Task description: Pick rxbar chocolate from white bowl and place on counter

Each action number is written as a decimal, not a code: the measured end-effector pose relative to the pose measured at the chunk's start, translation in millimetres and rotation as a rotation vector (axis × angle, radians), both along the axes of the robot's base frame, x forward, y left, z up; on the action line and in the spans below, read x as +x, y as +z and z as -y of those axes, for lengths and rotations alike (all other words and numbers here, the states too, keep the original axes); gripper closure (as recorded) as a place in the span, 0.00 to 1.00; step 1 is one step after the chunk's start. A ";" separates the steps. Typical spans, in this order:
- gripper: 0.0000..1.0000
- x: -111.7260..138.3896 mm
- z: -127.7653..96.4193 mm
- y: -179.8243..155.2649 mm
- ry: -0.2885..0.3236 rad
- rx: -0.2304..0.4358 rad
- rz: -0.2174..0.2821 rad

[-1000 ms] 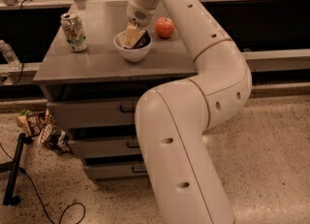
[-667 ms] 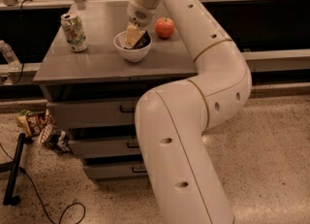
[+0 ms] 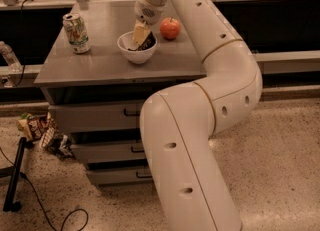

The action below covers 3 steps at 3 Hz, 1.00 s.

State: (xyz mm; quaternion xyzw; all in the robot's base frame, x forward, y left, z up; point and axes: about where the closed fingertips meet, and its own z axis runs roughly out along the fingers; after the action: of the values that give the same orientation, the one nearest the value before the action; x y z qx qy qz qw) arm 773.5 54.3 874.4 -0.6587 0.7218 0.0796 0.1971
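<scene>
The white bowl (image 3: pixel 136 53) stands on the grey counter (image 3: pixel 105 62), near its middle. The dark rxbar chocolate (image 3: pixel 148 43) lies tilted inside the bowl, leaning on the right rim. My gripper (image 3: pixel 141 34) reaches down into the bowl from above, its pale fingers right at the bar and touching it. The bar is partly hidden behind the fingers.
A soda can (image 3: pixel 76 33) stands at the counter's left. A red apple (image 3: pixel 170 28) sits just right of the bowl. My large white arm (image 3: pixel 200 125) fills the right foreground. Snack packets (image 3: pixel 42 130) and a black cable lie on the floor at left.
The gripper has opened; it stays in the bowl at the bar.
</scene>
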 end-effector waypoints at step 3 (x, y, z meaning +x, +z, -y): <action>0.13 -1.0 9.2 -4.1 -0.013 -0.025 -0.012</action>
State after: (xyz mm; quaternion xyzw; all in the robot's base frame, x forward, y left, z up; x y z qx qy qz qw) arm 772.5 45.1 870.4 -0.6559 0.7282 0.0732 0.1850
